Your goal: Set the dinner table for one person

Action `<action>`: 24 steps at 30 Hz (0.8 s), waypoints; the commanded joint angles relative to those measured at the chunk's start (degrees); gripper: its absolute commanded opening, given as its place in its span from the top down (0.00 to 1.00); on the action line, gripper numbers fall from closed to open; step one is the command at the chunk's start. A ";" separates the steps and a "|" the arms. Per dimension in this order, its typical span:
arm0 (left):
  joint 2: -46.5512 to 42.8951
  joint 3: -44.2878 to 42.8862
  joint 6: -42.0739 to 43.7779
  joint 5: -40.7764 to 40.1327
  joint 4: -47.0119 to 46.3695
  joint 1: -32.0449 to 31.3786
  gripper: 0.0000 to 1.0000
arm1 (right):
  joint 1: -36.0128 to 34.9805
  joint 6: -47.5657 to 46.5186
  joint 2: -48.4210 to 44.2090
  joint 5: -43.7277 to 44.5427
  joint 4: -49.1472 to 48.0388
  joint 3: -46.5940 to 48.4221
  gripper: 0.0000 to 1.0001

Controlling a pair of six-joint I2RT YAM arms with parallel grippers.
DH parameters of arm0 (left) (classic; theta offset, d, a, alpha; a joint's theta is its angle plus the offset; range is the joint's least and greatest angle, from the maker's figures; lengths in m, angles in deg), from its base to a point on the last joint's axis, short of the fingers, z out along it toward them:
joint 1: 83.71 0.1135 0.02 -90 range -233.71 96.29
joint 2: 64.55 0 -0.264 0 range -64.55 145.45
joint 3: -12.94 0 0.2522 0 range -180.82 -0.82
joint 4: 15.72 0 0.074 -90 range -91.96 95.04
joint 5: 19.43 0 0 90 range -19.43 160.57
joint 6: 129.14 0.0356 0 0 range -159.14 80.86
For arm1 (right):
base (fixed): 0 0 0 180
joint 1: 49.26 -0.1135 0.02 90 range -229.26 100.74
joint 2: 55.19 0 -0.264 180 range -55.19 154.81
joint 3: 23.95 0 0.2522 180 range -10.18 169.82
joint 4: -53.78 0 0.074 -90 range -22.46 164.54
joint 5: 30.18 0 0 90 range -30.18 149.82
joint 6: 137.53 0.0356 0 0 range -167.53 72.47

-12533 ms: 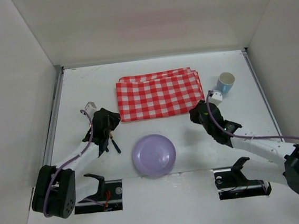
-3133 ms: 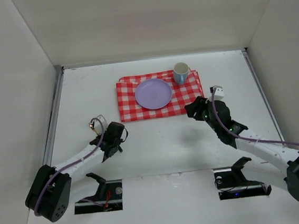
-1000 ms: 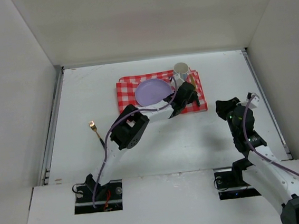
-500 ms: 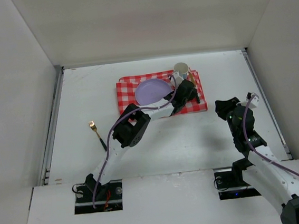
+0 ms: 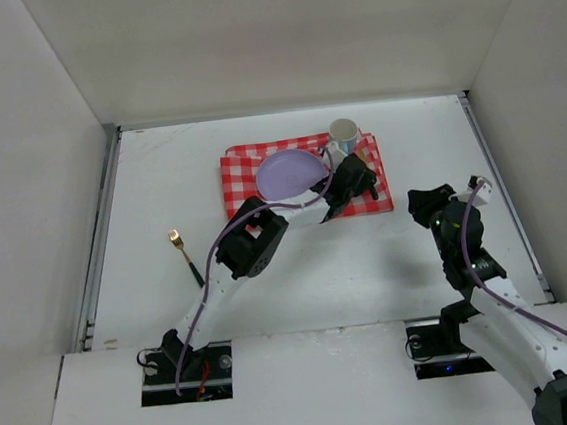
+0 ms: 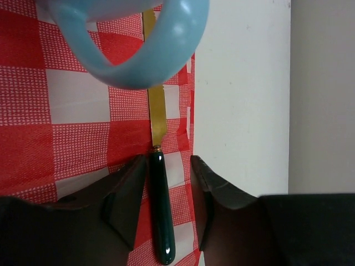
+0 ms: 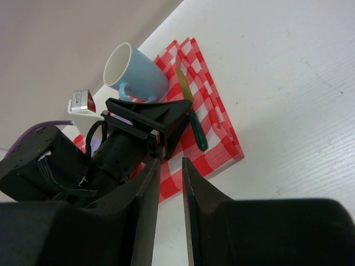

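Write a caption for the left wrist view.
Left pincer open around a green-handled knife on the checked cloth, beside the blue mug.

**Cloth laid with plate, mug and knife; one utensil apart**

A red-and-white checked cloth (image 5: 242, 194) lies folded, its layered edges showing in the right wrist view. A lilac plate (image 5: 285, 172) sits on it, left of centre. A pale blue mug (image 5: 344, 131) stands upright at the cloth's far right corner. A knife (image 6: 157, 133), gold blade and dark green handle, lies flat just inside the cloth's right edge, blade towards the mug. Well to the left, off the cloth, lies a gold-headed, dark-handled utensil (image 5: 187, 259); fork or spoon, unclear.
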 commanded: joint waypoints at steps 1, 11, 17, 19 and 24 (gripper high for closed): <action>-5.97 2.50 0.35 1.45 -2.72 0.16 0.63 | 0.03 0.01 -0.42 0.65 -2.27 -0.59 0.71; -31.88 23.66 12.37 0.40 -10.37 -2.21 0.63 | -0.23 -0.08 0.97 1.01 -2.88 -0.41 0.76; -53.49 49.22 16.18 -7.94 -4.42 1.29 0.70 | -4.71 -1.49 8.26 0.21 -4.64 1.87 0.89; -61.15 57.50 15.39 -11.46 0.86 4.37 0.75 | -6.99 -2.54 11.16 -0.05 -4.90 3.27 0.89; -81.89 71.05 11.17 -18.49 26.31 15.61 0.81 | -12.18 -4.21 16.44 1.09 -5.87 5.65 0.82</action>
